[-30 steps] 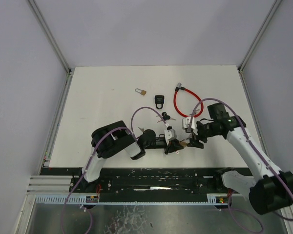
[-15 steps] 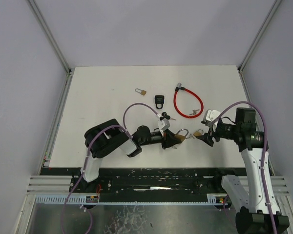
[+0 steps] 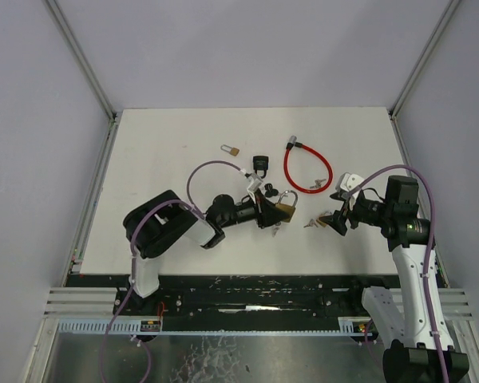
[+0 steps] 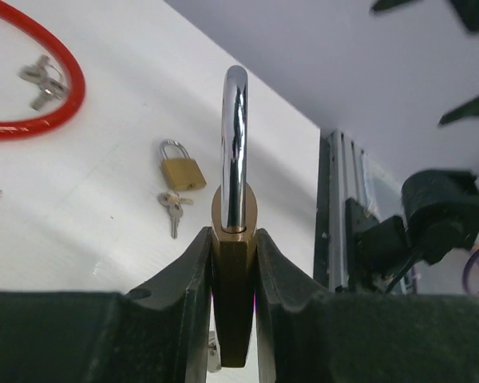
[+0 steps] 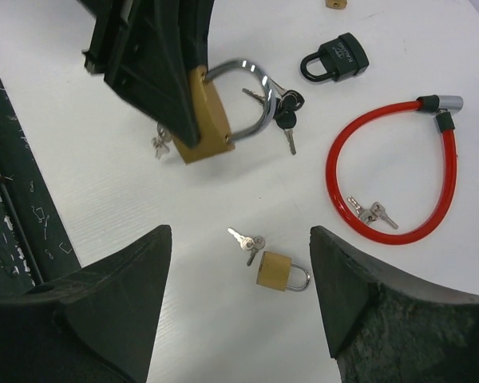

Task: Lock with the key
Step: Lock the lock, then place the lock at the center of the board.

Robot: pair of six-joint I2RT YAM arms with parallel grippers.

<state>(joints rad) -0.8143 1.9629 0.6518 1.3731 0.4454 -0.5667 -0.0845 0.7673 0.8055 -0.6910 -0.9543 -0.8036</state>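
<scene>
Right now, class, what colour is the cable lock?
The cable lock is red; the right wrist view shows it best.

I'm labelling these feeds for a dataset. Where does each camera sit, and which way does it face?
Top external: above and behind the arm bases, looking down on the table; both arms show.
Left wrist: looks along the left gripper, shut on the large brass padlock, across the table.
Right wrist: looks down at the table between the fingers of the open right gripper.
Shared: both wrist views show the large brass padlock, small brass padlock and red cable lock.
</scene>
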